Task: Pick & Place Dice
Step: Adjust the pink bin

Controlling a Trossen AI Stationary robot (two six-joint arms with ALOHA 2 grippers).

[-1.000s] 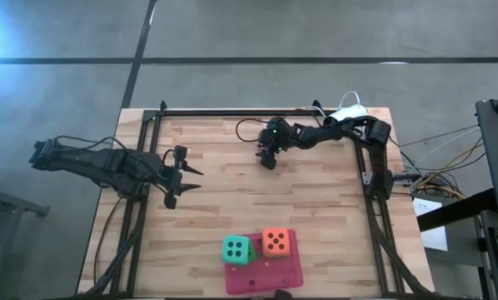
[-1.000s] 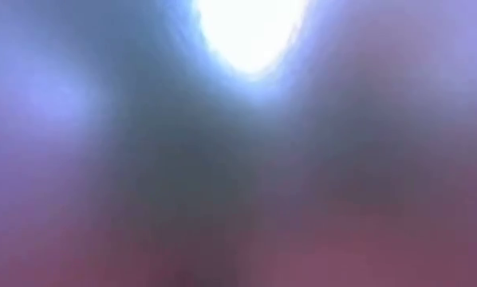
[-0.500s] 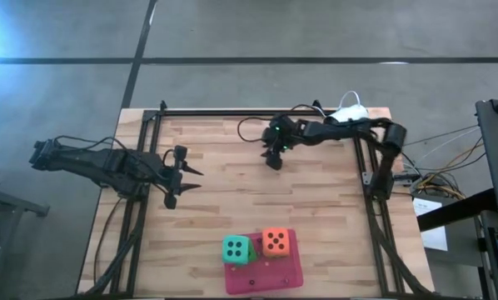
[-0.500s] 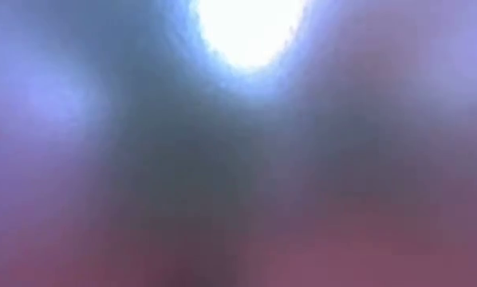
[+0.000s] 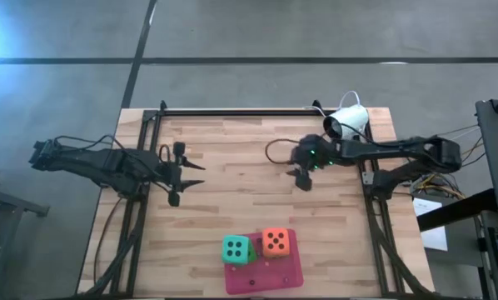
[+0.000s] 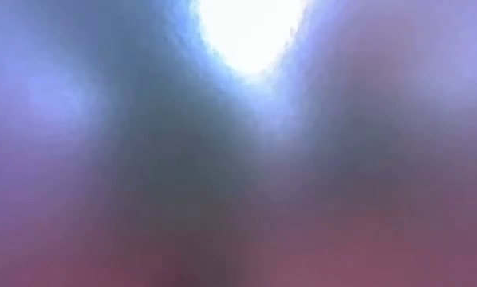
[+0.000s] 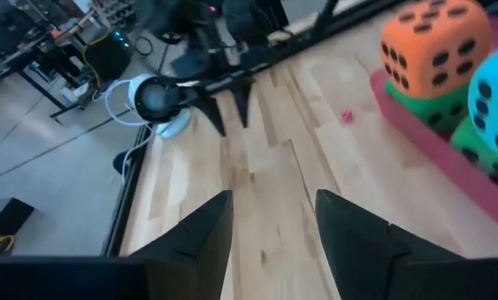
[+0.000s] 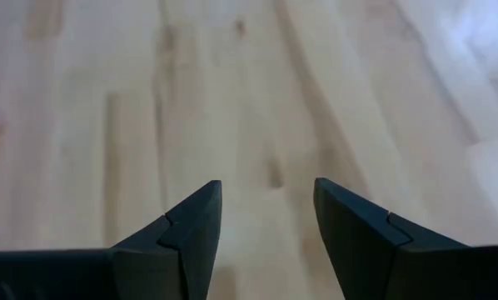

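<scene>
dice: teal die (image 5: 236,247) and orange-red die (image 5: 275,242) sit raised at the near edge of the table (image 5: 232,200), over the pink mat (image 5: 270,275). the left wrist view shows bright green dice (image 7: 436,104) under them, so all four appear stacked in two pairs on the mat. placement looks complete or nearly so; no die lies loose elsewhere on the boards.
left gripper (image 5: 185,175): fingers spread, empty, above the left-centre boards, well apart from the dice.
right gripper (image 5: 301,178): fingers spread, empty, over bare wood right of centre, well apart from the dice.
small red speck (image 7: 346,116): on the wood near the mat, unidentified.
low view: shows nothing usable.
</scene>
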